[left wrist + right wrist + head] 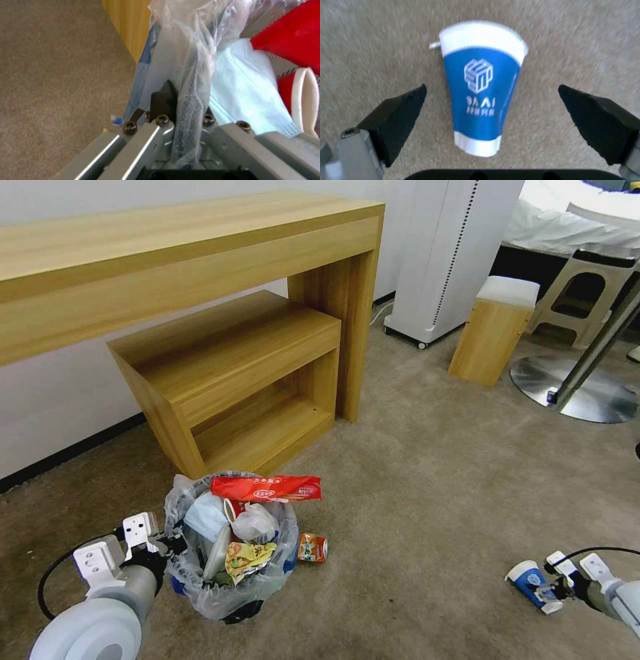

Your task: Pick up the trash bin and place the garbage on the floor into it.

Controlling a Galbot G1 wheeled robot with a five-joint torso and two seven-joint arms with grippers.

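Trash bin [230, 587] stands on the beige carpet floor [433, 500] before the low wooden shelf [233, 380], heaped with litter; left gripper [175, 545] clamped on its bag-lined rim. Crushed can [312, 547] lies just beside the bin. Well apart from the bin, blue-white cup [481, 87] lies on its side between the wide-spread fingers [400, 117] of the right gripper [493, 120], untouched.

Pretty even indoor light, head view bright with a blown-out white patch at upper right. Straight desk [167, 253] edges bow near the frame edges. Right wrist carpet [370, 37] looks smeared, motion-blurry.
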